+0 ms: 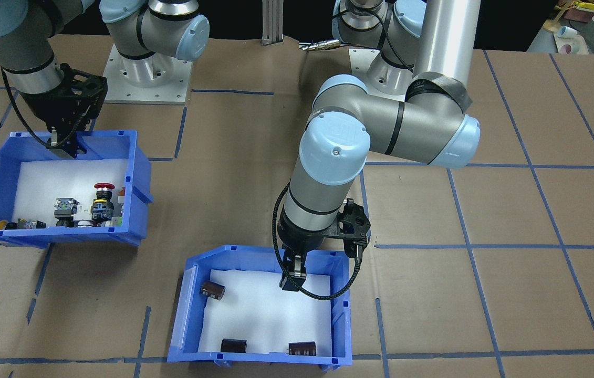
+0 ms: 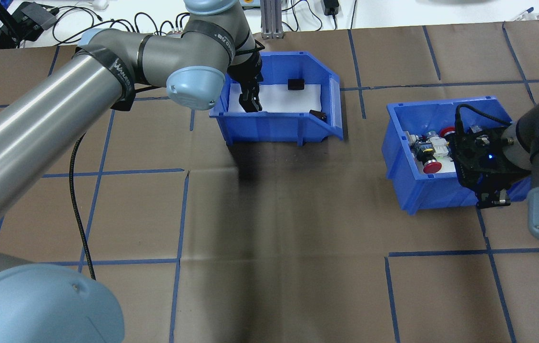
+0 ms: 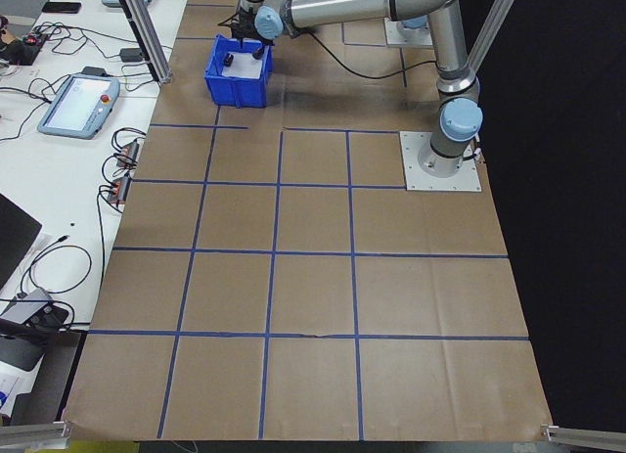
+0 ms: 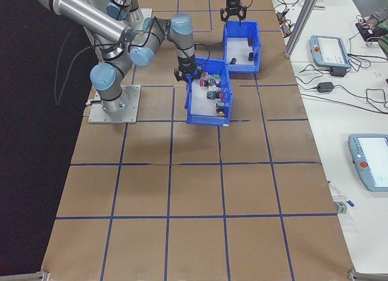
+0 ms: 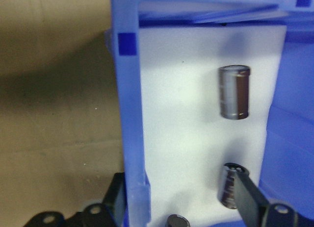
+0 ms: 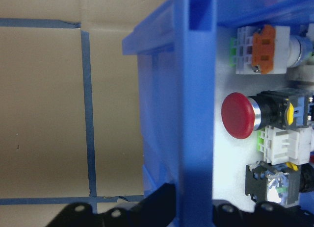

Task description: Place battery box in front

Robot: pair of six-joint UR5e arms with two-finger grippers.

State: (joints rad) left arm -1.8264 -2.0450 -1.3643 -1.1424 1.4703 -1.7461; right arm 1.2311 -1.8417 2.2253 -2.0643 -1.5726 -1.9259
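The battery box [image 1: 261,359] is a blue bin with a white foam floor, standing near the table edge far from the robot. Three dark cylinders banded silver [image 1: 212,290] lie in it. My left gripper [image 1: 292,281] is open and straddles the box's wall on the robot's side. In the left wrist view one finger is outside the wall [image 5: 130,114] and the other is inside, near a cylinder [image 5: 228,185]. My right gripper [image 1: 63,147] is shut on the rear wall [image 6: 196,89] of the matching bin [image 1: 139,178], which holds push-button switches.
A red mushroom button [image 6: 238,115] and several switches lie in the second bin. Brown paper with a blue tape grid [image 1: 465,247] covers the table. Both arm bases [image 1: 144,79] stand at the robot's side. Benches with pendants and cables [image 4: 330,50] run along the far edge.
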